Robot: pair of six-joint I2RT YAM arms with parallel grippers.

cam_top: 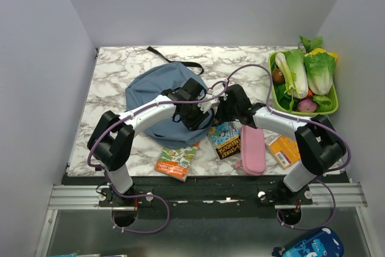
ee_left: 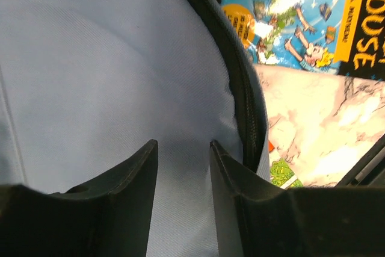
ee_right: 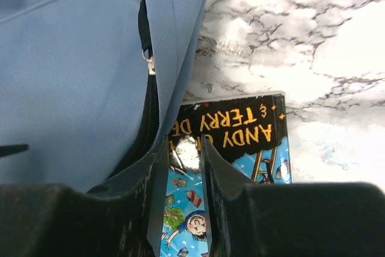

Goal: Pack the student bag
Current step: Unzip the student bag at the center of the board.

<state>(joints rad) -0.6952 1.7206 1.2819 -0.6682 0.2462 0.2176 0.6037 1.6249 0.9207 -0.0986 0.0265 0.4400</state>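
Rim of student bag (cam_top: 150, 91) meets left gripper (ee_left: 183, 154) and right gripper (ee_right: 185, 148); both narrowly parted.

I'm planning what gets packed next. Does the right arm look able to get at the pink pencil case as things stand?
Probably yes. The pink pencil case lies uncovered on the table beside that arm's forearm; the right gripper, at the edge of the student bag, would only need to draw back.
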